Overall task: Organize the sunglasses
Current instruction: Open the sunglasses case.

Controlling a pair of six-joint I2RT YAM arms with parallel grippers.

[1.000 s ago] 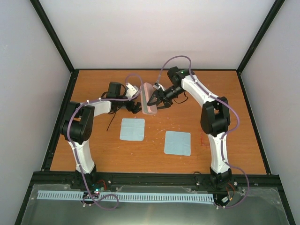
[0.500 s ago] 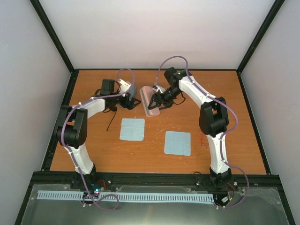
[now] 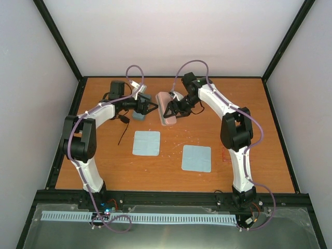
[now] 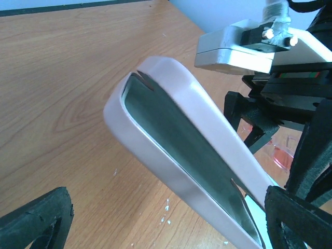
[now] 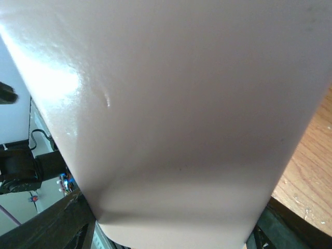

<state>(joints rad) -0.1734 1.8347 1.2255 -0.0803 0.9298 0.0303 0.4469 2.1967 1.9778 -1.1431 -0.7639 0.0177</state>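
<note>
A pink case (image 3: 166, 111) is tilted up off the table at the back centre, and my right gripper (image 3: 171, 110) is shut on it from the right. In the left wrist view the pink case (image 4: 171, 129) stands ajar with a dark lining. In the right wrist view its shell (image 5: 171, 114) fills the frame above my right gripper (image 5: 171, 228). My left gripper (image 3: 149, 107) (image 4: 166, 228) stands open just left of the case, holding nothing. The black sunglasses (image 3: 122, 134) lie under my left arm, partly hidden. The red sunglasses (image 3: 226, 154) lie by the right arm.
A blue-grey case (image 3: 138, 115) lies beneath my left wrist. Two light-blue cloths (image 3: 146, 142) (image 3: 197, 158) lie flat on the wooden table (image 3: 249, 104) nearer the arm bases. A black frame (image 3: 171, 78) and white walls bound the table.
My left gripper has stayed close beside the pink case, still open. My right gripper has carried the case slightly toward the back.
</note>
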